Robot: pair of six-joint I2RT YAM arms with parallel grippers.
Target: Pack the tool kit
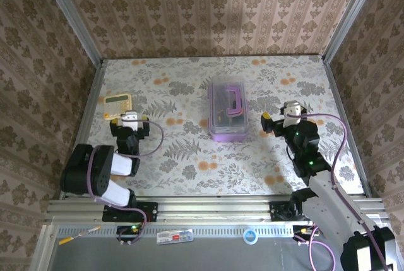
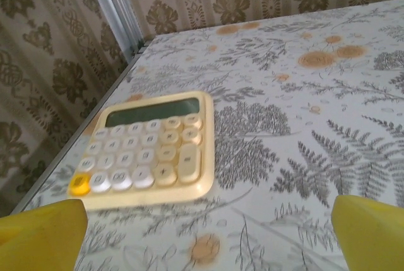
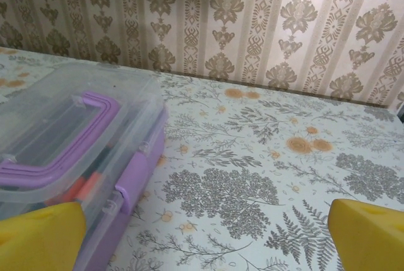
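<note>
Overhead, 1 purple box (image 1: 228,112) and 1 calculator (image 1: 118,103) sit on the counter (image 1: 189,157); the right wrist view adds orange handles (image 3: 82,187) inside, maybe 2. Left and right jaws gape wide, empty.

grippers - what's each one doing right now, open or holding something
left gripper: open, empty, yellow calculator just ahead.
right gripper: open, empty, purple tool box off to its left.

Translucent plastic tool kit (image 1: 228,112), glossy calculator (image 2: 146,151)
</note>
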